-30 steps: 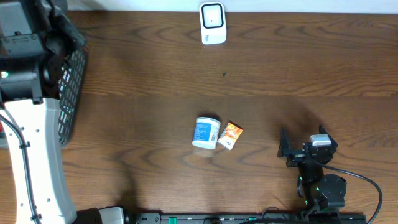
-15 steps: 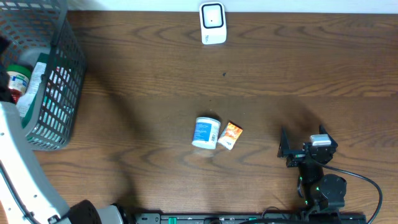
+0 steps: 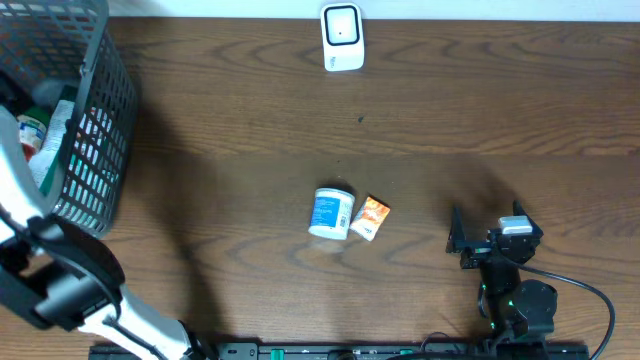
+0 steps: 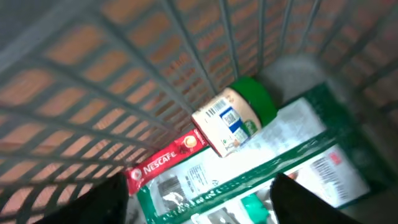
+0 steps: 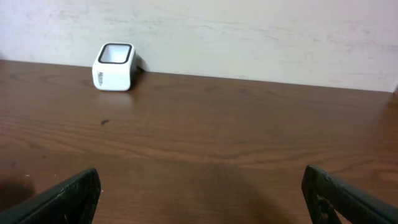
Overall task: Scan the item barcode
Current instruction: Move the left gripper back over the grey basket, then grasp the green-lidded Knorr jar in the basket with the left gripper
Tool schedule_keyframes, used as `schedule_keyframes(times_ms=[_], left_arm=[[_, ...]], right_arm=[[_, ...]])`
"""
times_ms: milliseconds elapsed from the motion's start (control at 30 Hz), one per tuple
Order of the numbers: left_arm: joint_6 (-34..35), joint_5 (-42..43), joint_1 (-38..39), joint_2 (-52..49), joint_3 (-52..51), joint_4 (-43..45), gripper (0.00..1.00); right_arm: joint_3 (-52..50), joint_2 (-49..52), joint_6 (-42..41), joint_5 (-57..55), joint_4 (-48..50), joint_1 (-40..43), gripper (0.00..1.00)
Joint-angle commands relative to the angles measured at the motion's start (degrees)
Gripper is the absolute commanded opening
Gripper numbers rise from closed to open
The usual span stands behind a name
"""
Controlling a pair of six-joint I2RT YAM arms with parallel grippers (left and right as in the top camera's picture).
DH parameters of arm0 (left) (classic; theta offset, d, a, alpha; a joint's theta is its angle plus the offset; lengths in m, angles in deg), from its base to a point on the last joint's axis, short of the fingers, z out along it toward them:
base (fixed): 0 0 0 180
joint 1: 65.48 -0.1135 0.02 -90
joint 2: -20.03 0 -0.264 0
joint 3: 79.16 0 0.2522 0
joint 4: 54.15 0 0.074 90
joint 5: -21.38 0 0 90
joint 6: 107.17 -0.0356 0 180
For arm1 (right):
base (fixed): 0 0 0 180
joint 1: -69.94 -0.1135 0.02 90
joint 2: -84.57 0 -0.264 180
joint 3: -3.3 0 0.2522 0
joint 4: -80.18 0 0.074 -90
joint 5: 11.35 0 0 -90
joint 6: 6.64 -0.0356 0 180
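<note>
The white barcode scanner stands at the table's far edge and also shows as the scanner in the right wrist view. A white jar with a blue label lies mid-table, with a small orange packet touching its right side. My left gripper hangs open inside the grey wire basket. Below it lie a green-lidded jar, a red Nescafe packet and a green-and-white packet; nothing is between the fingers. My right gripper rests open and empty at the front right.
The basket takes up the table's far-left corner, and my white left arm runs along the left edge in front of it. Bare wood lies between the scanner and the two items. The right arm's cable loops at the front right.
My left arm has reached down into the basket, toward the items in it. The right arm, jar, packet and scanner have not moved.
</note>
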Motion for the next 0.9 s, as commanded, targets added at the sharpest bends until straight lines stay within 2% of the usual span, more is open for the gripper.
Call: schedule_keyframes(times_ms=[0,133,233,467,533,667,733,867], left_arm=[[-9.7,-0.13,-0.46,-4.5,0.15,2.47,0.79],[-10.25,-0.07,-0.72,-9.27,0.15,4.57,0.81],[-11.74,3.06,-1.22,-13.33,0.15,5.22,0.82],[-10.99,3.48,-2.86,-18.97,0.15,5.88,0.83],[-10.86,6.91,-3.5,-19.96,0.13,5.81,0.83],[-10.86,12.98,-3.82,-19.96,0.13,5.64,0.81],[-9.57,13.9,-3.67,-18.95,0.13,5.64,0.75],[-8.5,14.95,-3.32,-14.71,0.17,6.34,0.74]], right_arm=[[-0.04,-0.24,0.24,0.07,-0.35,0.46,0.99],[-0.04,-0.24,0.24,0.04,-0.35,0.46,0.99],[-0.04,-0.24,0.24,0.07,-0.33,0.46,0.99],[-0.04,-0.24,0.24,0.04,-0.35,0.46,0.99],[-0.04,-0.24,0.24,0.07,-0.33,0.46,0.99],[-0.04,-0.24,0.24,0.07,-0.33,0.46,0.99],[-0.04,-0.24,0.24,0.07,-0.33,0.46,0.99],[-0.04,-0.24,0.24,0.07,-0.33,0.46,0.99]])
